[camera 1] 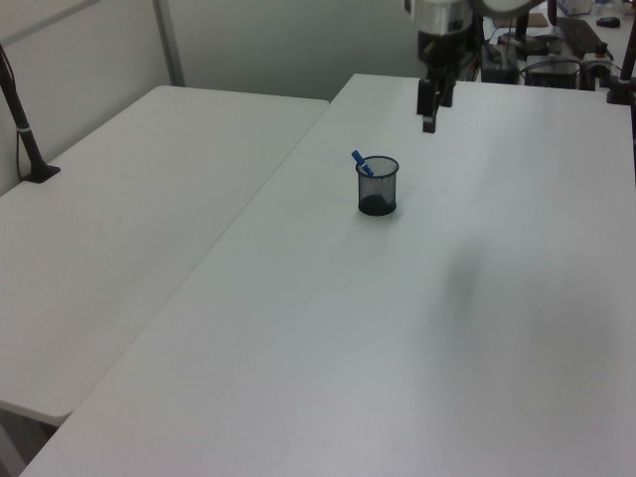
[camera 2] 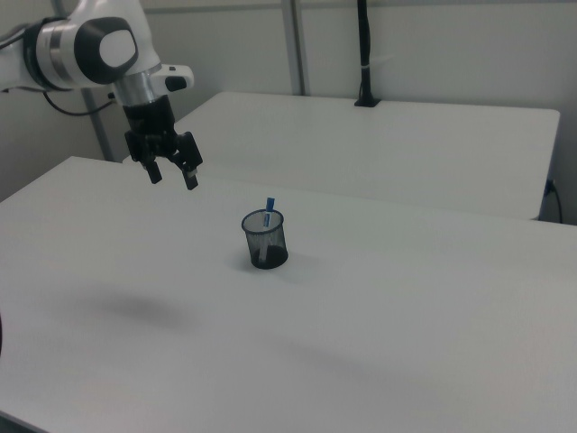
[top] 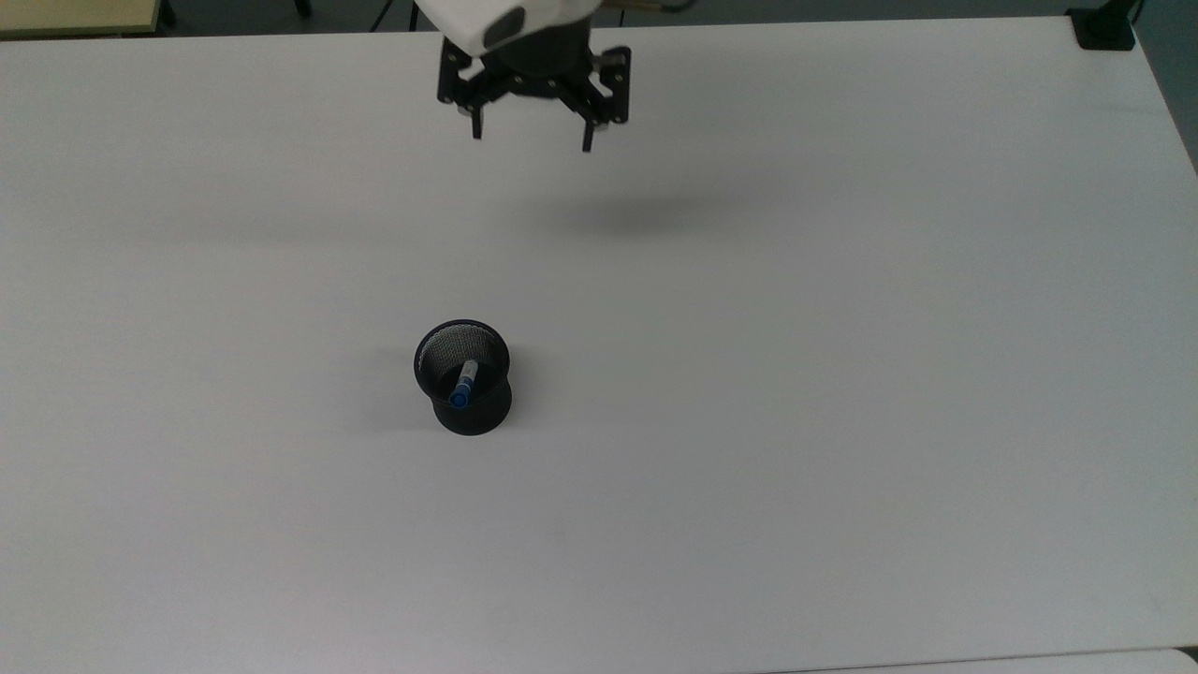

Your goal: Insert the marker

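Your gripper [top: 532, 139] hangs with its two fingers [top: 476, 126] spread wide and nothing between them; in the right view the gripper [camera 2: 173, 176] shows the same wide gap, fingertips pointing down toward the table. It floats in the air above the white table [top: 842, 374], up near the top edge of the top view, and well apart from the cup. In the left view the gripper [camera 1: 428, 111] hangs edge-on at the far end of the table, so you cannot judge the gap from there. Behind the fingers sits the black gripper body, then the white wrist housing of the arm [camera 2: 86, 45], which enters from the right view's left. A soft shadow [top: 622, 217] lies on the tabletop below the gripper in the top view. The marker [top: 462, 384] stands inside the black mesh cup [top: 465, 412], leaning against the rim, blue end up. In the left view the marker [camera 1: 360, 161] tilts toward the left view's left and pokes above the cup [camera 1: 378, 194]; in the right view the marker [camera 2: 268, 211] sticks up just past the rim of the cup [camera 2: 265, 244]. The cup stands upright on the table, near the middle of the top view. A second white table [camera 1: 109, 219] sits alongside, with a black post [camera 2: 363, 54] clamped at its edge.
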`<action>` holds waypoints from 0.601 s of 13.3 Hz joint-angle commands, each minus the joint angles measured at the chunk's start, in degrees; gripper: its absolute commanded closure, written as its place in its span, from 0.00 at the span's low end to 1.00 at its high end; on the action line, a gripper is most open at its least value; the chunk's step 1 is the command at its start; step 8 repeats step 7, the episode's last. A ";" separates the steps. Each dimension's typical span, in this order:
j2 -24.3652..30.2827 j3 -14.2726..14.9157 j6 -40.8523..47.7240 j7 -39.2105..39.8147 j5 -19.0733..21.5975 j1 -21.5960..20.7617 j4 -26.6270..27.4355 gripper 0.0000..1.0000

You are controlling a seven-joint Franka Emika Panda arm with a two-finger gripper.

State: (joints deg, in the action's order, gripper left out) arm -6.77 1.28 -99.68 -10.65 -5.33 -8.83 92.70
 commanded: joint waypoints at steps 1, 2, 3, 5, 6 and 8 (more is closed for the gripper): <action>5.09 -5.49 3.26 2.13 2.52 7.32 3.62 0.00; 5.79 -5.85 3.00 2.21 2.60 7.77 4.15 0.00; 5.80 -5.76 2.83 2.30 2.52 7.69 4.15 0.00; 5.62 -5.76 2.74 2.30 2.34 7.60 3.98 0.00; 5.54 -5.76 2.74 2.39 2.34 7.60 3.80 0.00; 5.54 -5.76 2.56 2.39 1.99 7.42 3.89 0.00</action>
